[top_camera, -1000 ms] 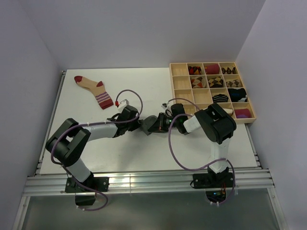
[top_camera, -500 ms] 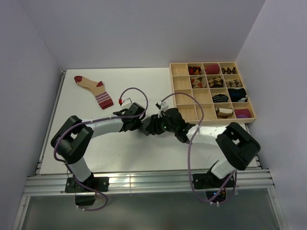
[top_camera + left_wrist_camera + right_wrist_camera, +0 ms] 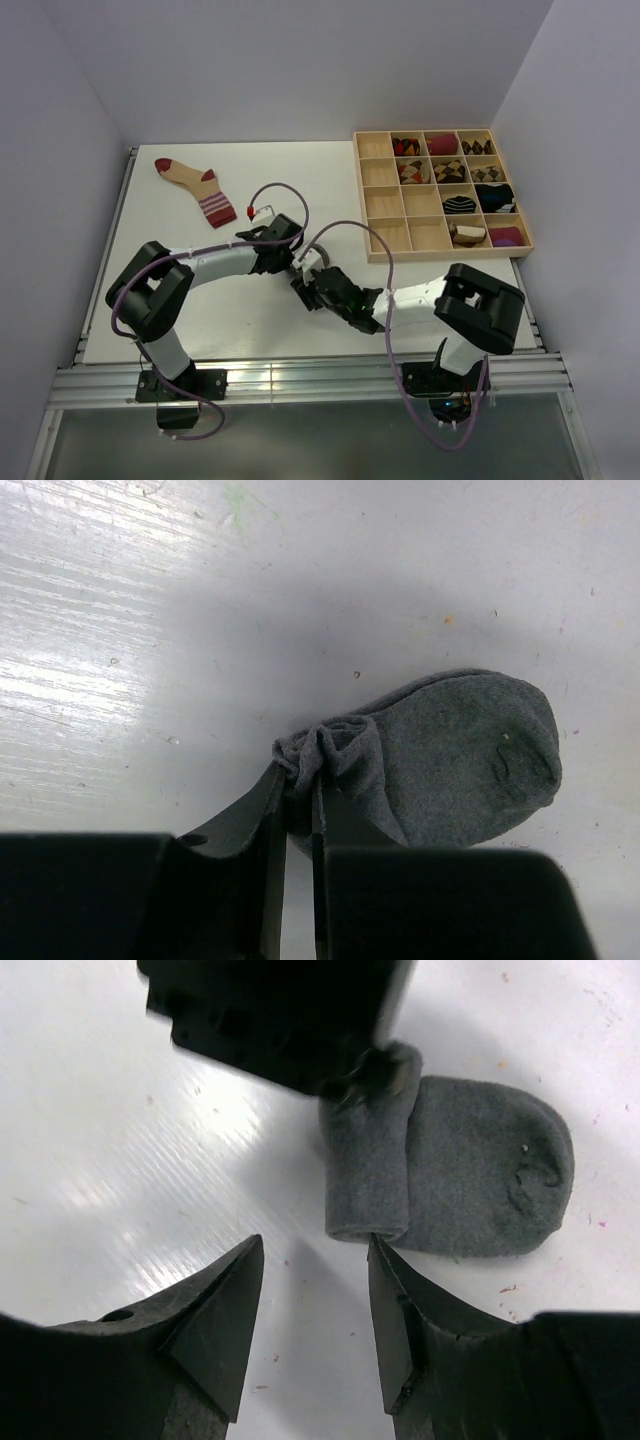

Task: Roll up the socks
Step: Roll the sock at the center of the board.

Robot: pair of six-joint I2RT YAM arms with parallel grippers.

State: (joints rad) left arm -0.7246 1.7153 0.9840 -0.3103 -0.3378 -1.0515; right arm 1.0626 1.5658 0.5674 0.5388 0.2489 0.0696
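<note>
From above, two arms reach over one white surface [image 3: 180, 300]. One beige sock [image 3: 195, 187] lies flat and unrolled near the far left corner, with a dark-red toe and heel and a striped cuff. One wooden tray [image 3: 381, 205] sits at the far right corner, divided into sixteen compartments, and ten of these each hold one sock bundle [image 3: 459, 204]. The left gripper [image 3: 291, 262] and the right gripper [image 3: 311, 290] meet at the middle of the surface, slightly toward the near edge, and cover what lies beneath them.

In the left wrist view there is one grey sock [image 3: 455, 755], plain and soft, lying on the white surface. Its rounded toe is spread flat, while the other end is bunched into a small roll. The left gripper [image 3: 298, 792] is clenched on that roll, its two fingers [image 3: 262, 825] nearly together with grey fabric pinched between them.

The right wrist view shows the same single grey sock [image 3: 480, 1175]. A short tight cylinder of rolled fabric lies across the flat toe part. The left gripper's black body grips the roll's far end. The right gripper [image 3: 312, 1290] is released, its two fingers [image 3: 215, 1320] spread apart, the roll's near end just beside their tips.
</note>
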